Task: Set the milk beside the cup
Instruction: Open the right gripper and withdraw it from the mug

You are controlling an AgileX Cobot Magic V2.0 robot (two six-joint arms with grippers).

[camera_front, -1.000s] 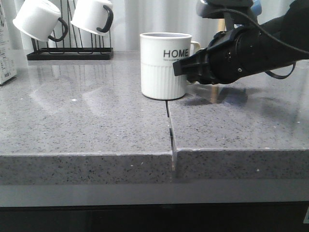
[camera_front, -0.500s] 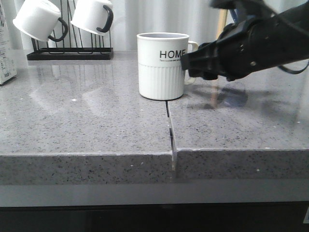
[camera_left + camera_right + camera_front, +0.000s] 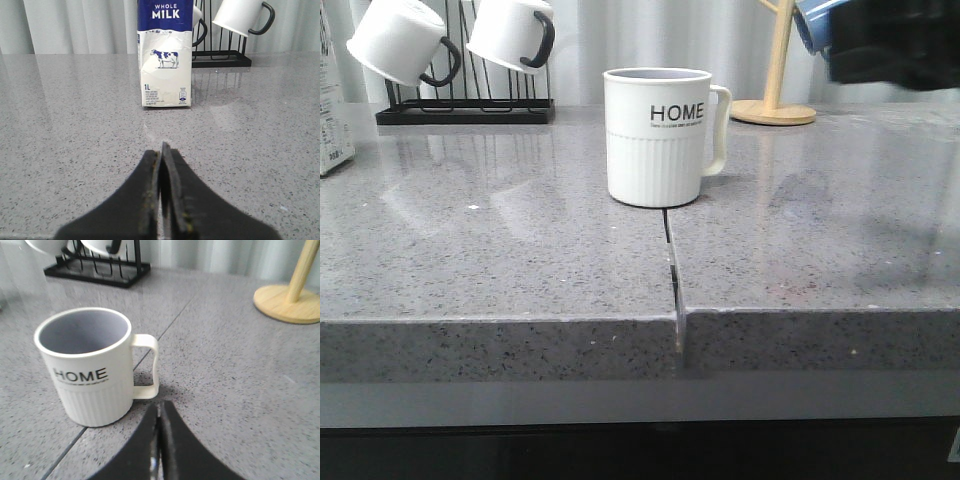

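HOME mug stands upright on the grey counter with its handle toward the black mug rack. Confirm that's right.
Not quite. The HOME mug does stand upright on the grey counter, but its handle points toward the wooden stand, away from the black mug rack. The front view shows this, and the right wrist view agrees.

On your left, open counter (image 3: pixel 500 250) lies between the milk (image 3: pixel 332 100) at the far-left edge and the cup (image 3: pixel 658 135). The mug rack (image 3: pixel 465 105) blocks the far left. Right of the cup, its handle (image 3: pixel 718 130) juts out. The wooden stand (image 3: pixel 775 100) sits beyond, with bare counter nearer you.
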